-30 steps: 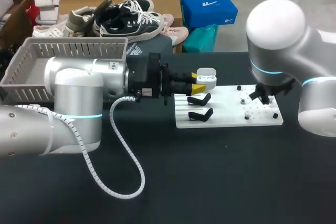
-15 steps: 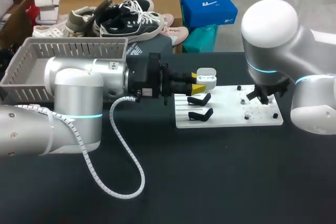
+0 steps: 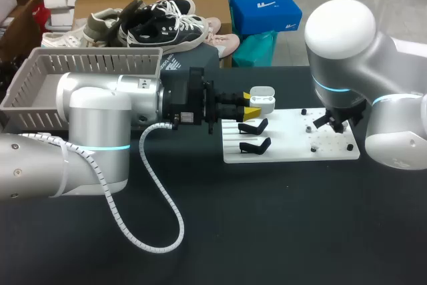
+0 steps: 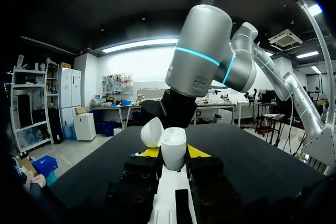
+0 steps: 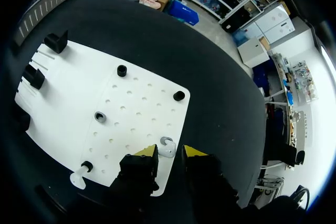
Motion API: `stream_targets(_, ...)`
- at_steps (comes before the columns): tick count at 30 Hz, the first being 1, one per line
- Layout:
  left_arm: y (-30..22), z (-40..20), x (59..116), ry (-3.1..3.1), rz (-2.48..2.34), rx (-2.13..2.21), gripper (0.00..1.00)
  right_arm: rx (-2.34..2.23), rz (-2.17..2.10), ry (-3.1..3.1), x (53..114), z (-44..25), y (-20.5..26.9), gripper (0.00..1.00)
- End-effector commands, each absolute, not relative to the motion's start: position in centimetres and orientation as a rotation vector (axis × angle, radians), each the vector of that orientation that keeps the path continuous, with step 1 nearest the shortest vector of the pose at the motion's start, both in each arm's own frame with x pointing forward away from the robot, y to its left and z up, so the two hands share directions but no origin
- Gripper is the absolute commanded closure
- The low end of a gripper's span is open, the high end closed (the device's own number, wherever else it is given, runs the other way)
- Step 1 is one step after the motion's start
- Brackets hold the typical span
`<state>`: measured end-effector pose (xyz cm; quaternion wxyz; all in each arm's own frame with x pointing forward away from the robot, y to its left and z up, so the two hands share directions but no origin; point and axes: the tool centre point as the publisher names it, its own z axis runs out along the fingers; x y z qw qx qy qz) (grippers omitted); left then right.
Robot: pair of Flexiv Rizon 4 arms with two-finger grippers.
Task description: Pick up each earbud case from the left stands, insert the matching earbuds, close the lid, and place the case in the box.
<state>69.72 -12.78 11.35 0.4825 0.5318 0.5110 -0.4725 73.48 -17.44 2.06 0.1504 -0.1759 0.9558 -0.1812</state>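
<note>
My left gripper [image 3: 252, 103] is shut on a white earbud case [image 3: 261, 101], lid open, held just above the far left corner of the white board [image 3: 287, 139]. In the left wrist view the case [image 4: 173, 148] sits upright between the yellow tips of the left gripper [image 4: 173, 154], its lid [image 4: 153, 131] tipped back. My right gripper [image 5: 170, 152] hangs over the board's right part, open but narrow, with a white earbud [image 5: 167, 147] between its tips. A second white earbud [image 5: 79, 178] lies near the board's edge. In the head view the right gripper [image 3: 331, 123] is mostly hidden by its arm.
Three black stands [image 3: 253, 127] [image 3: 255, 145] sit on the board's left side. Black pegs [image 5: 122, 70] [image 5: 179, 96] and a grey ring [image 5: 100, 116] stick up from the board's perforated part. A grey basket [image 3: 40, 85] stands at the table's far left, behind my left arm.
The right gripper's fingers have drawn closer together around the earbud, and the right arm has shifted slightly left. The left arm and the case have not moved.
</note>
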Motion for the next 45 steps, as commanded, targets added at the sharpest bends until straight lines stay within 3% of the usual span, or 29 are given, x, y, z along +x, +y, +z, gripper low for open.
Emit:
stream_targets(1,-12.8,11.3,69.6,1.246,-1.148,1.293,1.00,-0.506,-0.522,2.752,73.5,2.0,-17.4,0.91)
stream_targets(3,-12.8,11.3,69.6,1.246,-1.148,1.293,1.00,-0.508,-0.520,2.755,73.5,1.9,-17.4,1.00)
stream_targets(16,-12.8,11.3,69.6,1.246,-1.148,1.293,1.00,-0.512,-0.511,2.744,73.1,3.1,-17.7,1.00)
stream_targets(28,-12.8,11.3,69.6,1.246,-1.148,1.293,1.00,-0.559,-0.571,2.674,70.3,9.7,-17.2,1.00)
stream_targets(36,-12.8,11.3,69.6,1.246,-1.148,1.293,1.00,-0.607,-0.524,2.570,66.9,17.0,-13.6,1.00)
stream_targets(45,-12.8,11.3,69.6,1.246,-1.148,1.293,1.00,-0.657,-0.451,2.541,64.3,20.4,-8.4,1.00)
